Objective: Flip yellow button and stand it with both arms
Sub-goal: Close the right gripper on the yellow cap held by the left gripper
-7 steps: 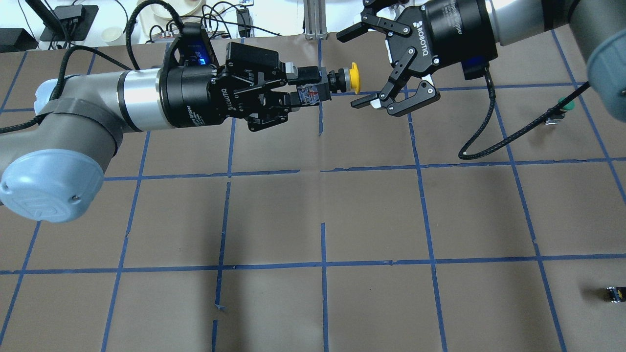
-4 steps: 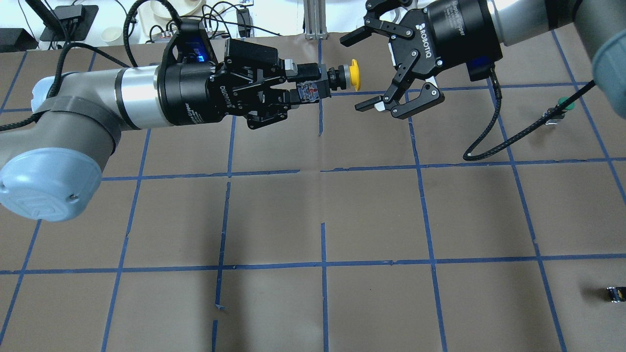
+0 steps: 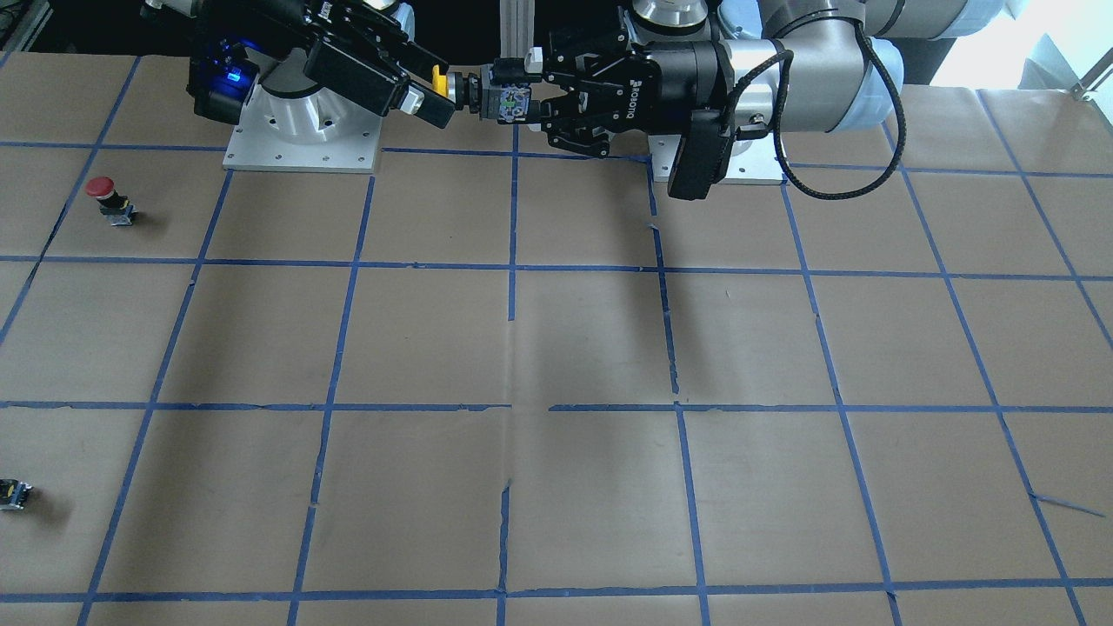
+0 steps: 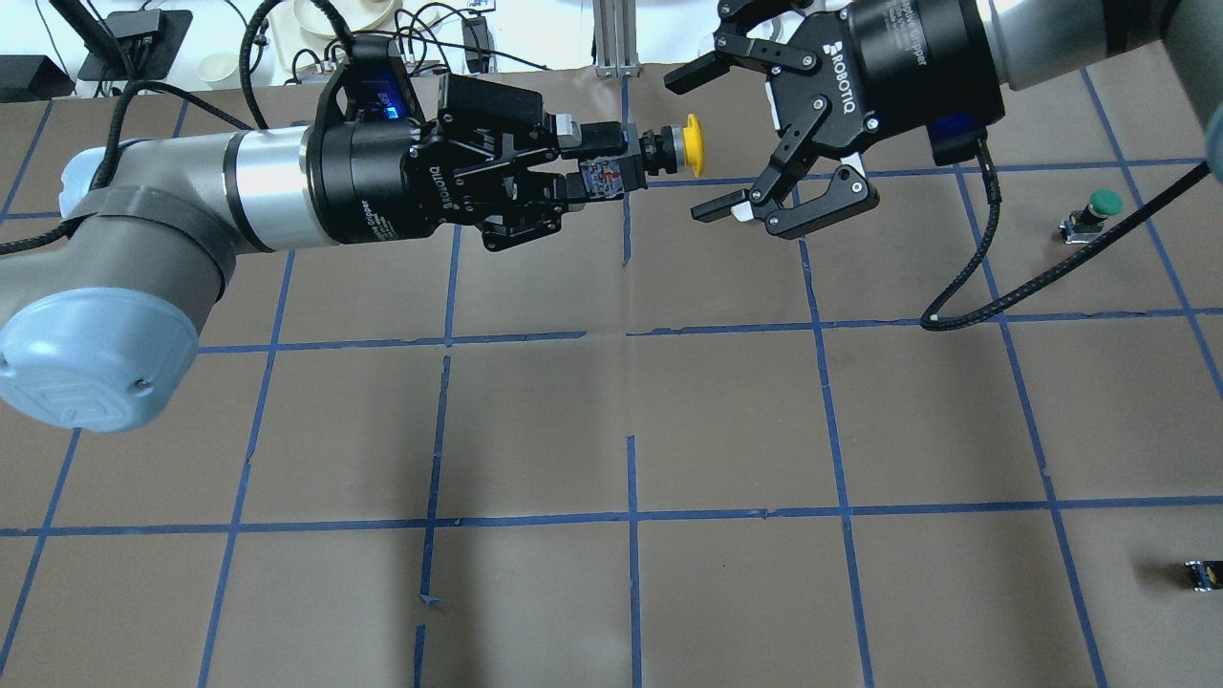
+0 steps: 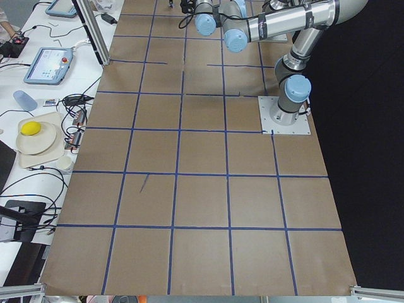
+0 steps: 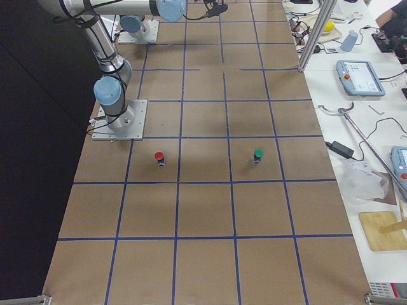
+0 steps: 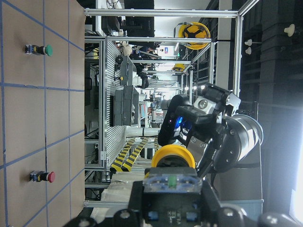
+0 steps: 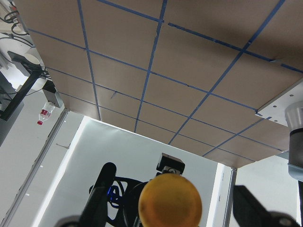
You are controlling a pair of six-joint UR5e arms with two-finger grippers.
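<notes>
Black left gripper [image 4: 600,164] grasps a small yellow-capped push-button [image 4: 695,150] by its body (horizontal, mid-air); black right gripper [image 4: 688,145] gapes, starting to close, at the cap.

Robotics lab. My left arm [image 4: 172,220] and right arm [image 4: 1041,38] sit bolted on plates [image 5: 302,126] to a table [image 4: 726,420] papered brown and gridded in blue tape [image 4: 632,516]. Teach pendants [image 5: 48,65] and cables [image 5: 79,100] alongside. Aluminium framing [image 7: 161,13], equipment racks [image 7: 123,104] beyond.

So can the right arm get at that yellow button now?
Probably yes: the right gripper is open with the cap of the yellow button facing it and nothing between them. The left gripper holds only the body.
</notes>
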